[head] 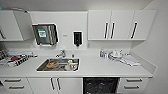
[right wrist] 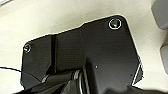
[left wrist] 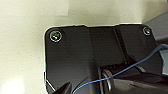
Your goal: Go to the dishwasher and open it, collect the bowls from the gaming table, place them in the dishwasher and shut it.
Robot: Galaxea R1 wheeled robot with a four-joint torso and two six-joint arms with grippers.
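The dishwasher (head: 100, 85) sits under the white bench (head: 100, 66), between white cabinet doors and white drawers. Its front shows as a dark opening, so it looks open. The inside is black with faint pale marks.

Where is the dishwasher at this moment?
In the head view the dishwasher is under the white counter, right of the sink, showing its dark inside, between the white cabinet doors and drawers.

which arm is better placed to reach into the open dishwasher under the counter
Probably the right, as a guess from position alone. The dark open dishwasher cavity sits under the white countertop, right of the picture's centre and of the steel sink, so on the robot's right side. Neither wrist view settles which gripper is nearer.
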